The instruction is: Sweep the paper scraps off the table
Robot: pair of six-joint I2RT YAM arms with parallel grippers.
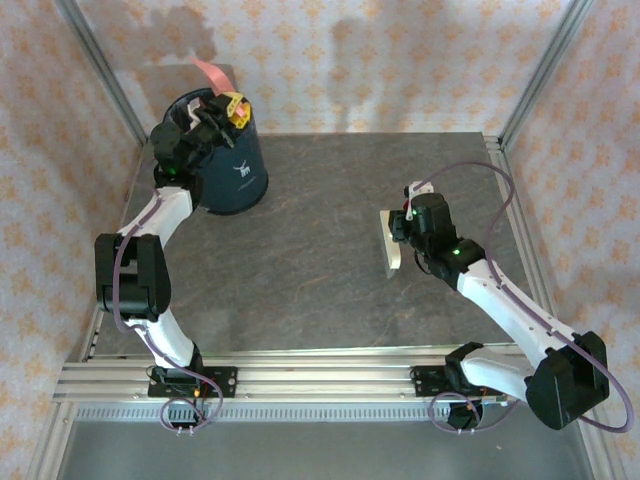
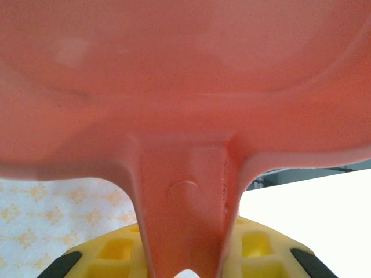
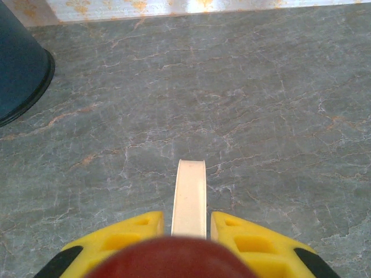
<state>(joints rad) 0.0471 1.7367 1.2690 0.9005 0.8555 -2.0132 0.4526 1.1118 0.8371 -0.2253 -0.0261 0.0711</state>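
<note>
left tool (image 1: pixel 236 108): clamped tight on the handle of the pink dustpan (image 1: pixel 210 72), held up over the dark bin (image 1: pixel 235 170).
pink dustpan: tipped up above the mouth of the dark bin; in the left wrist view very close and big, with its handle running down between the yellow fingers (image 2: pixel 110 252).
dark bin: round, standing upright on the counter (image 1: pixel 320 190) in the far left corner; inside hidden behind the left tool.
right tool (image 1: pixel 404 228): clamped on a cream flat piece (image 1: pixel 391 245), near the right edge, about halfway between the near and far edges.
cream flat piece: up on its thin edge, long side running from near to far; touching the counter or held above it, hard to tell.
counter: dark grey with a stone look, bare grey in front of the right tool, silver rails (image 1: pixel 330 378) along the near edge.
arms: left one stretched to the far left corner, right one bent in from the near right corner; well apart.
</note>
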